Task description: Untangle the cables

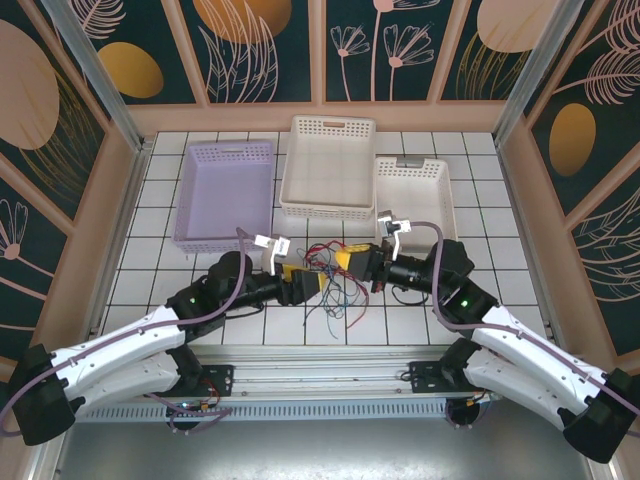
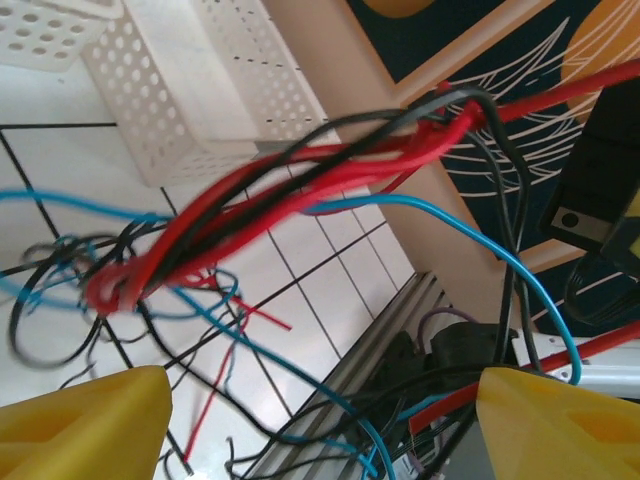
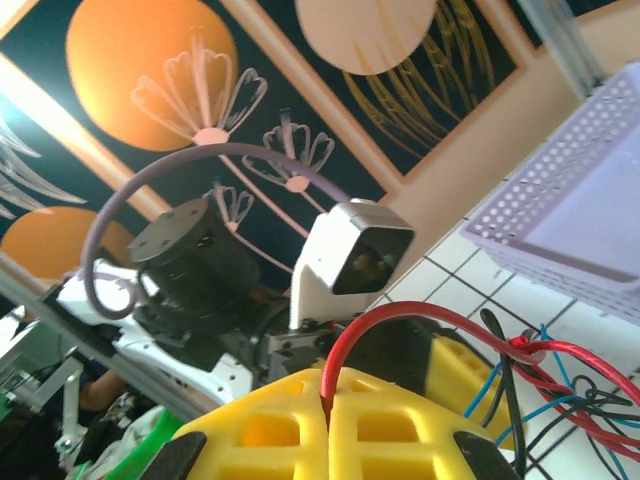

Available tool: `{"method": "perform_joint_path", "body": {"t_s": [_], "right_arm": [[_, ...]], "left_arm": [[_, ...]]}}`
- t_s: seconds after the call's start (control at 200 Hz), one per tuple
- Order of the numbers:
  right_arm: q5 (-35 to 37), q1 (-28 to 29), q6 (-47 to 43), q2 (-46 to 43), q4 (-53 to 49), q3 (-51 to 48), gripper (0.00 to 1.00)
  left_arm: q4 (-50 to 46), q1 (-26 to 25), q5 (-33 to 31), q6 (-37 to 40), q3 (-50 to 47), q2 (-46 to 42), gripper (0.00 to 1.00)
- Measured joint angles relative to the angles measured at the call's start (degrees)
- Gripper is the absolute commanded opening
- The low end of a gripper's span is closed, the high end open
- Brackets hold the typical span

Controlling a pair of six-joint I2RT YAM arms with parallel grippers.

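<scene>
- Cables [image 1: 335,290]: a loose snarl of red, blue and dark wires hangs from the right gripper above the white tiled surface [image 1: 150,270], between the two arms and just in front of the baskets.
- Thin and limp, the wires look light and soft, and likely to slip and snag on one another. A single strand clear of the knot seems the best place to take hold.
- The right fingers [image 3: 270,430] are clenched on one red strand [image 3: 400,309], which arcs out from between the yellow pads.
- The left fingers [image 2: 85,425] stand wide apart, released, with a twisted red bundle [image 2: 280,200] hanging just ahead of them.
- The top view places the snarl in front of a lilac basket [image 1: 225,185] and two white baskets [image 1: 330,160]. The left wrist view shows red wound with black and blue looping apart, detail too fine to tell from above.
</scene>
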Motion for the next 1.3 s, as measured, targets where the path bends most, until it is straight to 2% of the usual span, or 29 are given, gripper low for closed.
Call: {"method": "perform_joint_path", "body": {"t_s": [0.255,0.465,0.57,0.721,0.786,0.821,0.916,1.071,1.301], "right_arm": [[-6.67,0.0,0.55,-0.02,1.16,2.27,0.0],[-8.15,0.0,-1.16,-0.59,-2.43,5.64,0.0],[-8.68,0.0,-1.6,-1.14,-3.19,5.86,0.0],[-9.73,0.0,-1.75,-0.92,-3.72,5.86,0.0],[-10.08,0.0,-1.73,-0.9,-3.56,5.84,0.0],[-10.21,0.0,-1.64,-0.9,-3.48,5.81,0.0],[-10.82,0.0,-1.22,-0.9,-3.02,5.77,0.0],[-11.17,0.0,-0.39,-0.9,-0.68,4.55,0.0],[-11.54,0.07,0.87,-0.28,0.79,3.28,0.0]], "left_arm": [[0.9,0.0,-3.82,1.81,-1.77,-2.05,0.84],[-8.72,0.0,-16.06,5.75,1.4,-2.08,0.85],[-10.32,0.0,-19.71,7.13,2.08,-2.08,0.87],[-8.13,0.02,-19.37,7.65,1.33,-1.88,0.9],[-5.31,0.0,-17.88,7.63,0.17,-1.81,0.92],[-3.58,0.02,-16.87,7.58,-0.61,-1.79,0.96],[0.63,0.0,-14.21,6.99,-2.47,-1.46,0.96],[6.62,0.0,-11.52,6.4,-4.59,-1.18,0.85],[13.92,0.0,-10.8,5.29,-6.08,1.22,0.49]]}}
